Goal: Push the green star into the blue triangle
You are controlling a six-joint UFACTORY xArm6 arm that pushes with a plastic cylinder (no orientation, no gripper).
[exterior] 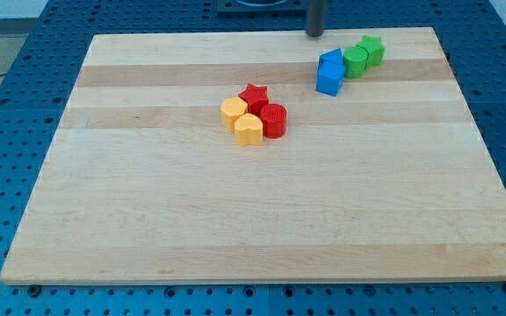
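The green star sits near the view's top right on the wooden board. It touches a green round block at its lower left. Two blue blocks stand pressed together just left of that: one above and one below. The upper one is the triangle. My tip is at the board's top edge, up and to the left of the blue blocks and well left of the green star. It touches no block.
A cluster sits near the board's middle: a red star, a red round block, a yellow hexagon and a yellow heart, all touching. A blue perforated table surrounds the board.
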